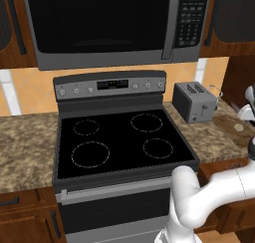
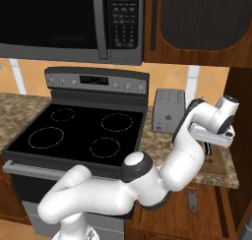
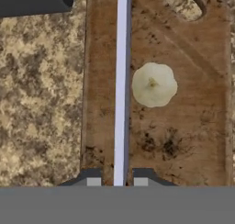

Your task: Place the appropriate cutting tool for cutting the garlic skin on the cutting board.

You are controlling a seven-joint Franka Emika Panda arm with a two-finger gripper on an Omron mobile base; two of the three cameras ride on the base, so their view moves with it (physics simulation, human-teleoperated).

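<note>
Fingers (image 3: 94,182) pinch the knife (image 3: 121,81) above the board (image 3: 193,140), blade running up the board's left part, garlic (image 3: 153,84) just right of it on the board, speckled surface (image 3: 41,103) left.

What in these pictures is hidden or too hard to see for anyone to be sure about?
- Knife handle: hand view, cut off at the bottom between the fingers.
- Cutting board: right base view, mostly behind the arm.
- Garlic: left base view, too small for detail.
- Gripper: left base view, past the right edge.
</note>
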